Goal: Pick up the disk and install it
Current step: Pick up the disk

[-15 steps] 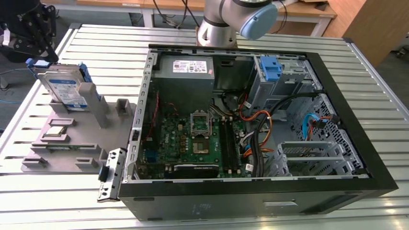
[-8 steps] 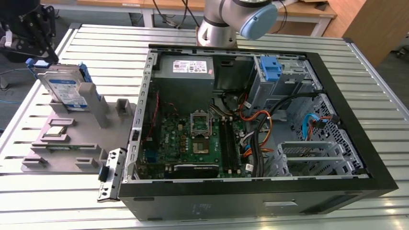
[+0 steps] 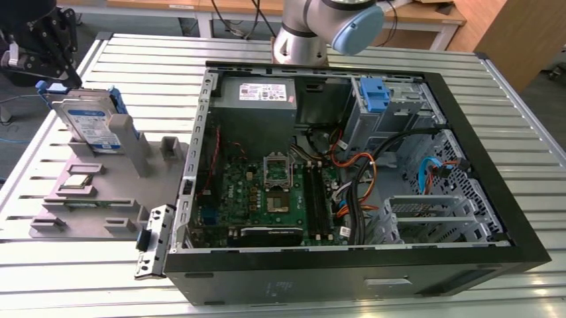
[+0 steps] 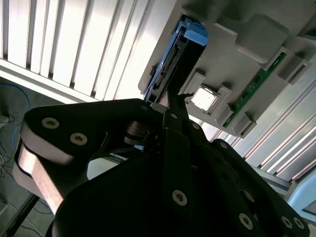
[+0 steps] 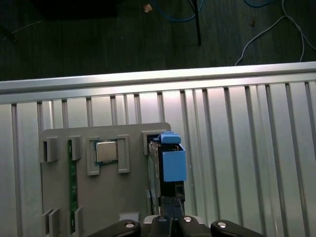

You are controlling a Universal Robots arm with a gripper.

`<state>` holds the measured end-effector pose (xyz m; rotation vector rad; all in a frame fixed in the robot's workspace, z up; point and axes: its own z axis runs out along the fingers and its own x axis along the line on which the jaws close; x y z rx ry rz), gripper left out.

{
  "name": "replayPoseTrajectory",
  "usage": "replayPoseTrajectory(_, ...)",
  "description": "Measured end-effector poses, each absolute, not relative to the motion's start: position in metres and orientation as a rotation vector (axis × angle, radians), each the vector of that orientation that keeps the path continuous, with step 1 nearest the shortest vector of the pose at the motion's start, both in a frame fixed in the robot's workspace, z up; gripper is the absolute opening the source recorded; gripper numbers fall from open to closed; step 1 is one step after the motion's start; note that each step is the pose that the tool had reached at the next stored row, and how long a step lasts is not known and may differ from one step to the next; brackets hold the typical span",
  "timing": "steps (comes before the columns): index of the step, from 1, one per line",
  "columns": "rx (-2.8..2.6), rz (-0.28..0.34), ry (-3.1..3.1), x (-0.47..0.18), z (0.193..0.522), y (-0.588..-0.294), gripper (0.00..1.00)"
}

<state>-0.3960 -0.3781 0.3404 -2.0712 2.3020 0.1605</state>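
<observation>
Computer case (image 3: 354, 265): nearest in the exterior view. It lies on its side with the open face up, so its bays can be reached from above.
Tabletop (image 3: 531, 132): ribbed metal slats that carry the case and the parts.
Grey holder (image 3: 124, 185): just beside the case, on the exterior view's left. Its pockets keep the parts apart and steady for me. A processor chip (image 5: 104, 150) lies flat in one, and a green memory stick (image 5: 73, 182) sits on edge in another.
Disk (image 3: 89, 122): stands on edge in a slot at the holder's far end with its blue side rails clipped on. Its upper edge is free, I judge so that I can take it from above. It has not been lifted out yet.
Pincer (image 5: 172, 206): hangs over the disk's upper edge, in line with it. Both wrist views put it close to the disk. I cannot tell whether it touches the disk, but it is shut and holds nothing.
Drive bay (image 3: 398, 99): in the far right corner of the case, with a blue bracket (image 3: 375, 93) standing in it. I judge the disk belongs not here but in the empty metal cage at the case's near right.
Power supply (image 3: 265, 93): a grey box against the case's far wall, left of the bay.
Arm base (image 3: 309, 33): stands beyond the case, at the tabletop's far side.
</observation>
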Motion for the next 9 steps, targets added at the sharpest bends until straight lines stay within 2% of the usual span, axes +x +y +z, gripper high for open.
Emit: replayPoseTrajectory(9, -2.069, 0.141, 2.287, -0.3967, 0.3392, -0.3781, 0.1)
